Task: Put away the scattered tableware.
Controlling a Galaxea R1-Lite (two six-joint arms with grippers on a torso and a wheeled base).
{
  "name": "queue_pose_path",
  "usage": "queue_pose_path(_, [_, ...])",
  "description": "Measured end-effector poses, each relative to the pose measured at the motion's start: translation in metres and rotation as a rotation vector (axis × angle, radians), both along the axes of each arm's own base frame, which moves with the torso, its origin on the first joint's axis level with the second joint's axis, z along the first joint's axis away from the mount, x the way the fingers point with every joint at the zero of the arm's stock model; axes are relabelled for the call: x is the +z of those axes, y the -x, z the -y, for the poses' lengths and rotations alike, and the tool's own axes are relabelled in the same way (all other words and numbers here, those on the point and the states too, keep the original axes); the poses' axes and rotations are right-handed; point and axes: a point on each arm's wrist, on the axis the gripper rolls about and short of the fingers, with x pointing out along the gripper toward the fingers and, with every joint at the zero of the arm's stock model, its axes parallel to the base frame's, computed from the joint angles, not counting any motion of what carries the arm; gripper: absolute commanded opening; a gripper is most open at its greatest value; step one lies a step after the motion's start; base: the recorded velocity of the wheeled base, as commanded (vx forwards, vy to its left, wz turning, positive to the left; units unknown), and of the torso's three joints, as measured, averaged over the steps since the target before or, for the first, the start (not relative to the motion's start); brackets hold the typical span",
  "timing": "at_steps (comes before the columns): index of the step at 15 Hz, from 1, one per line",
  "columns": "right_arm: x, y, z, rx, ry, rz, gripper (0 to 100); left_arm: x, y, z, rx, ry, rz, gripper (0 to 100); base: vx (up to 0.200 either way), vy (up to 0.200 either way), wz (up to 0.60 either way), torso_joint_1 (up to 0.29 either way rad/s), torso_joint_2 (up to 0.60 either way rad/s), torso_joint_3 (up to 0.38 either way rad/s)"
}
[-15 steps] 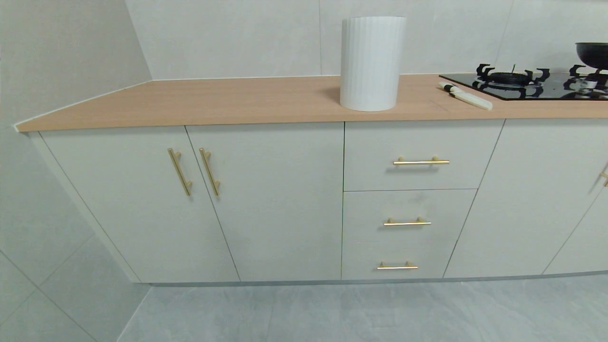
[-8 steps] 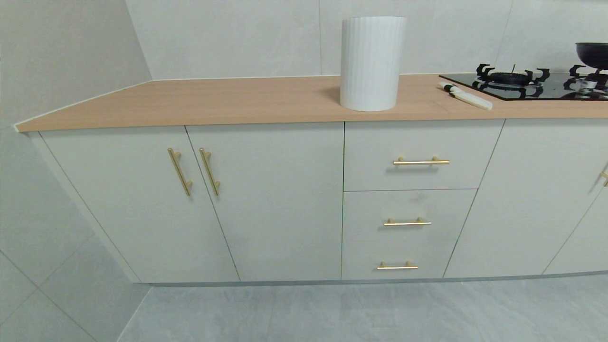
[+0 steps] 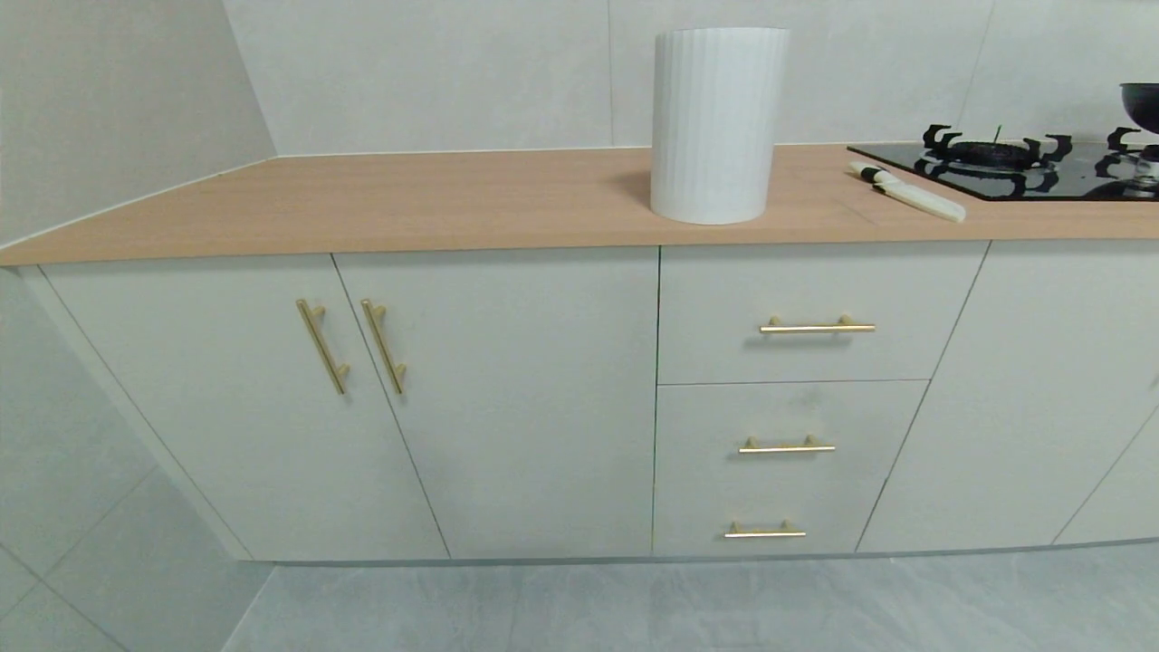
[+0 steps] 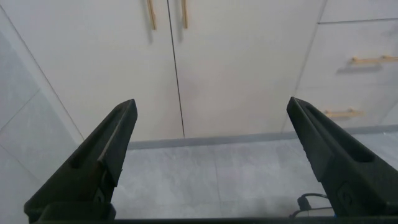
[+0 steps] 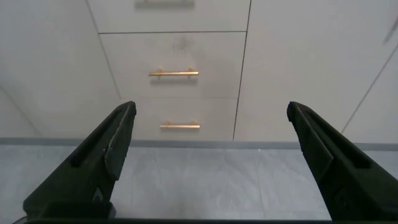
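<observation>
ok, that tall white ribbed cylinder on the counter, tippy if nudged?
Probably not very: the white cylinder is tall but broad-based, standing flat on the counter. Ribbed wall likely aids grip. Looks ceramic, so possibly heavy and fragile.

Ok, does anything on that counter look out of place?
Only the pale utensil, perhaps a knife: it lies loose and slanted on the countertop beside the hob. The white canister stands upright.

Our right gripper facing the drawers
Its fingers spread wide, we face two drawer fronts: an upper handle above a lower handle, grey floor beneath.
</observation>
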Motion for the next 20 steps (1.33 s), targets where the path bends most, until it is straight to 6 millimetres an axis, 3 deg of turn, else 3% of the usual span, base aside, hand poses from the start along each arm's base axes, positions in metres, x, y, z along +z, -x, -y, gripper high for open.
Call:
queue_pose_path(16, [0.0,0.0,0.0,0.0,0.0,0.0,100,0.0001,0.0,0.0,-0.001,0.0,0.001,100,0.2,0.0,0.0,0.002,0.0,0.001])
queue_pose_path(20, [0.0,-0.0001,0.0,0.0,0.0,-0.001,100,0.0,0.0,0.0,0.0,0.0,0.0,100,0.0,0.0,0.0,0.0,0.0,0.0])
